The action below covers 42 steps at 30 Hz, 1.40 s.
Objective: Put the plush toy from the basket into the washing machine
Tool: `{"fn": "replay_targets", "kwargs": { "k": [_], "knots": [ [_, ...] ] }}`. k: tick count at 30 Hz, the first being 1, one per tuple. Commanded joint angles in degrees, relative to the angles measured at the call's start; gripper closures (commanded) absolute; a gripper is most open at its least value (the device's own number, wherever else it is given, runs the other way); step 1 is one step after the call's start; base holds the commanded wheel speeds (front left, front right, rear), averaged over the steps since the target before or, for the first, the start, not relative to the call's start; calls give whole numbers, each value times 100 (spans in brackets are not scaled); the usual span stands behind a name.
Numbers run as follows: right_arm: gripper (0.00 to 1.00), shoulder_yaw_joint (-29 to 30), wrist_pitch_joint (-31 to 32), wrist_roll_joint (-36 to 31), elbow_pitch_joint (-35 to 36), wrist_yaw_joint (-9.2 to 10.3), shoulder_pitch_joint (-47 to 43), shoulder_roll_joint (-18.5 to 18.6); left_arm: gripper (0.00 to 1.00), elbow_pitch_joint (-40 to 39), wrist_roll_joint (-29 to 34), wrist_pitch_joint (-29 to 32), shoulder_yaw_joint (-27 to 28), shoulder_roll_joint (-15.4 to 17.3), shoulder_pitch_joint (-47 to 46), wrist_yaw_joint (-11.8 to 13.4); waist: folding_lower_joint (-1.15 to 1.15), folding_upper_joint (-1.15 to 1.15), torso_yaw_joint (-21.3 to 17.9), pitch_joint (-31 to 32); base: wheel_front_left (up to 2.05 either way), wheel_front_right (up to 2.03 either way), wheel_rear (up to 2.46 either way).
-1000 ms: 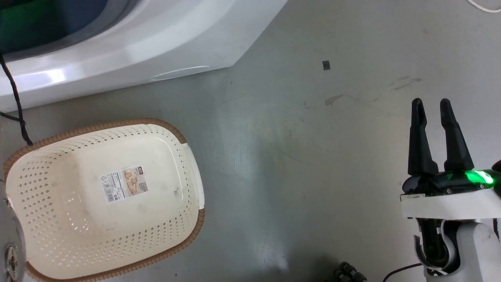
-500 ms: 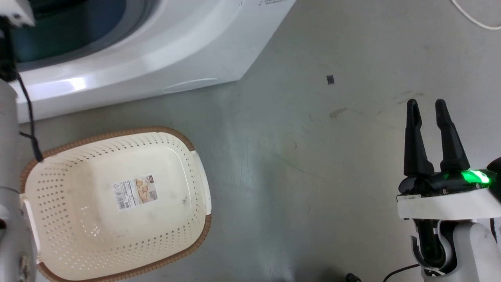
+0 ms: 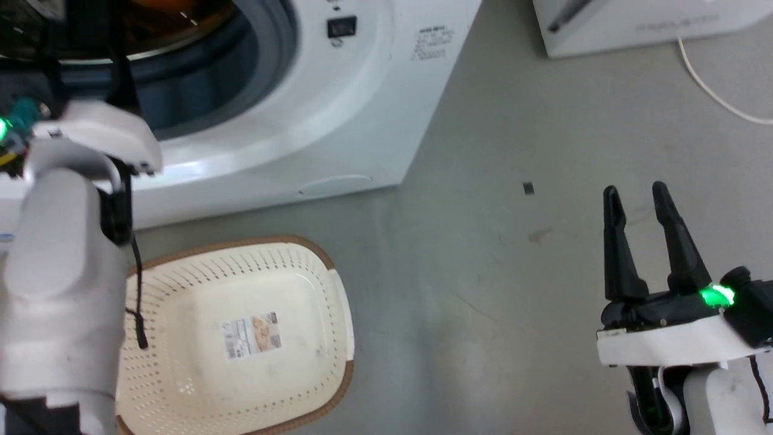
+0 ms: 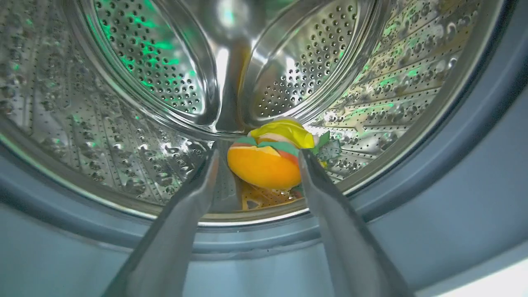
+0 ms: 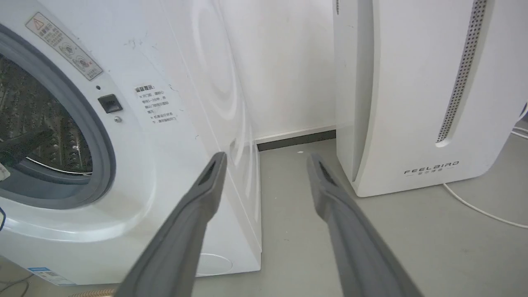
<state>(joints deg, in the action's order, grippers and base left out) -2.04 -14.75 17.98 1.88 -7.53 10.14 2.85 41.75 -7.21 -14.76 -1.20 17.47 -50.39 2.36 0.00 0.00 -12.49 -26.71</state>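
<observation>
The plush toy (image 4: 264, 165), orange bottom, green trim and yellow top showing, lies on the steel drum floor inside the washing machine (image 4: 433, 173). My left gripper (image 4: 259, 153) is open at the porthole, its fingers either side of the toy in the left wrist view and not closed on it. In the head view my pale left forearm (image 3: 54, 290) reaches up to the washing machine (image 3: 338, 121). The basket (image 3: 241, 244) sits on the floor below with just its paper label (image 3: 252, 335) inside. My right gripper (image 3: 635, 192) hangs open and holds nothing, also seen as my right gripper (image 5: 267, 160).
A white FEELBIRD appliance (image 5: 412, 103) stands right of the washer, with a white cable (image 3: 706, 84) on the grey floor beside it. A black cable (image 3: 136, 302) from my left arm hangs over the basket's left side. A gap of floor (image 5: 297, 177) separates the two appliances.
The head camera has tilted up, so the whole picture shifted down; the porthole and my left forearm have come into view. The right gripper stays open, and the basket still holds no toy.
</observation>
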Motion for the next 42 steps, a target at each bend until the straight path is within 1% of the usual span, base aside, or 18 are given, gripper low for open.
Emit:
{"fn": "replay_targets", "kwargs": {
  "k": [1, 5, 7, 10, 13, 18, 24, 33, 42],
  "knots": [
    [0, -3, -25, -63, 39, 4, -76, 3, 0, -83, -5, -24, 13, -14, 147, 2, 0, 0, 177, 284, 0, 0, 0],
    [0, 26, -25, -286, 76, 4, -222, 3, 0, -547, 52, -24, 44, -210, 733, 71, 0, 0, 335, 622, 0, 0, 0],
    [0, 20, -25, -411, 87, 4, -297, 3, 0, -739, 62, -24, 83, -261, 993, 60, 0, 0, 404, 789, 0, 0, 0],
    [0, 61, -25, -542, 67, 4, -420, 3, 0, -1117, 158, -24, 107, -405, 1484, 175, 0, 0, 498, 1050, 0, 0, 0],
    [0, 147, -25, -662, 49, 4, -574, 3, 0, -1459, 228, -24, 106, -554, 1970, 228, 0, 0, 630, 1311, 0, 0, 0],
    [0, 157, -25, -836, 39, 4, -803, 3, 0, -1982, 280, -24, 53, -762, 2684, 99, 0, 0, 851, 1680, 0, 0, 0],
    [0, 192, -25, -960, 16, 4, -1020, 3, 0, -2556, 320, -24, 108, -973, 3519, 27, 0, 0, 1096, 2056, 0, 0, 0],
    [0, 262, -25, -1027, -49, 4, -1369, 3, 0, -2885, 411, -24, 105, -1166, 4549, -118, 0, 0, 1438, 2514, 0, 0, 0],
    [0, 389, -25, -1010, -150, 4, -1567, 3, 0, -3020, 502, -24, -2, -1278, 4952, -222, 0, 0, 1626, 2643, 0, 0, 0]
  ]
}}
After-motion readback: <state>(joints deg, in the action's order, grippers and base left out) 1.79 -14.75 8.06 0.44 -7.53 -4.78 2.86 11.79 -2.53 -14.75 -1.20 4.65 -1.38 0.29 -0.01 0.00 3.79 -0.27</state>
